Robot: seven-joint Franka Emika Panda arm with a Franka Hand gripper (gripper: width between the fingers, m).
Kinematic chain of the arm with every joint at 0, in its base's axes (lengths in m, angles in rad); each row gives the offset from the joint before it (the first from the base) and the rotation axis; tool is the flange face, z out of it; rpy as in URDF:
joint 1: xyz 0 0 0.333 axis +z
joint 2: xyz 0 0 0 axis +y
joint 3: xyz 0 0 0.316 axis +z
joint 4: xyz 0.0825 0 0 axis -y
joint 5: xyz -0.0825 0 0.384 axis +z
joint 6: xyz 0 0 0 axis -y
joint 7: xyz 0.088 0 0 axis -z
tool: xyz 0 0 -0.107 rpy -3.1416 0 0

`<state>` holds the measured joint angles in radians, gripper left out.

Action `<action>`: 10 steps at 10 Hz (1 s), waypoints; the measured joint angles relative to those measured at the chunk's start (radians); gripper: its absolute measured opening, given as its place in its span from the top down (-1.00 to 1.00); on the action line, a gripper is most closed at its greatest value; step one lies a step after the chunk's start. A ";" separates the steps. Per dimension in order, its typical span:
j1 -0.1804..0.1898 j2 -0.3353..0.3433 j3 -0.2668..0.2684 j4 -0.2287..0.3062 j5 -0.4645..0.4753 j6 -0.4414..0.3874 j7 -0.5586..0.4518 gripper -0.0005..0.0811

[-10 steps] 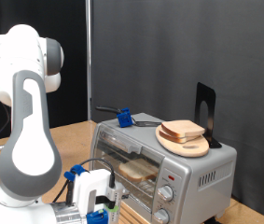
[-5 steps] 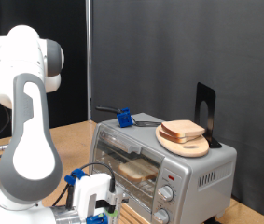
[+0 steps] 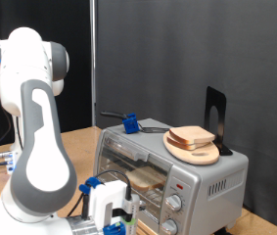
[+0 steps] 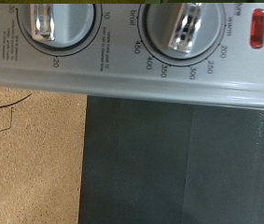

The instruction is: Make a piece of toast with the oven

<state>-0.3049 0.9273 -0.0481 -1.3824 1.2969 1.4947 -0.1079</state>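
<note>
Gripper closing in on the oven's knobs

You are watching the gripper (image 3: 112,217) sliding rightward along the oven (image 3: 167,166) front; its grip is unreadable. One piece of toast (image 3: 146,178) is sitting inside.

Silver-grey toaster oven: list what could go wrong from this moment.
1. The silver-grey toaster oven has a slice of bread inside; the gripper sits low by its front near the two round knobs, so a mis-set dial might burn it.
2. The round wooden board with bread on top could slide if the oven is bumped.
</note>
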 joint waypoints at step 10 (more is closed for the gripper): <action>0.057 0.019 0.001 -0.038 -0.004 0.023 -0.009 -0.68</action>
<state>-0.2479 0.9466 -0.0472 -1.4206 1.2925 1.5181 -0.1165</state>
